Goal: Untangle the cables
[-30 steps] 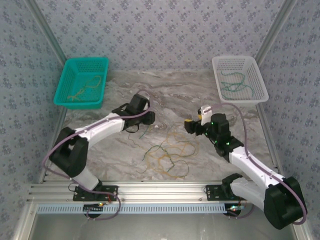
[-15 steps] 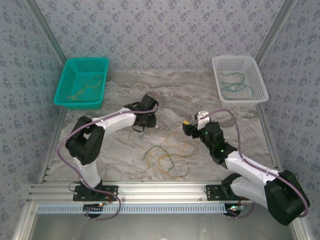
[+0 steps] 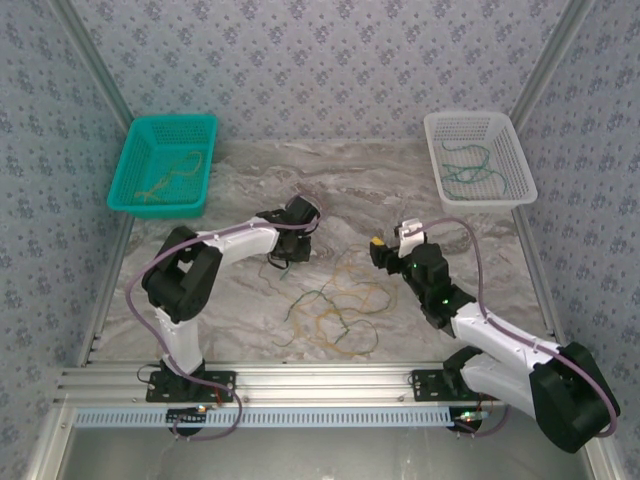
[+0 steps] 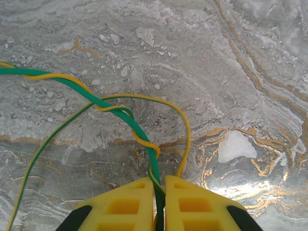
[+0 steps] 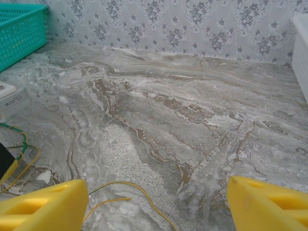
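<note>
Risk: left gripper (image 4: 160,186) pinches thin green wire (image 4: 86,91) twisted with thin yellow wire (image 4: 186,134) | pull may drag both | right gripper (image 5: 159,202) wide, empty

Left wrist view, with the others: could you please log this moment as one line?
left gripper: shut on green-yellow cables | right gripper: open, empty | cable pile: tangled on table

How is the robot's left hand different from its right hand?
The left hand is shut, while the right hand is wide open. The left hand pinches twisted green and yellow cables; the right hand holds nothing, with a yellow cable lying on the table below it. Both are yellow at the tips.
</note>
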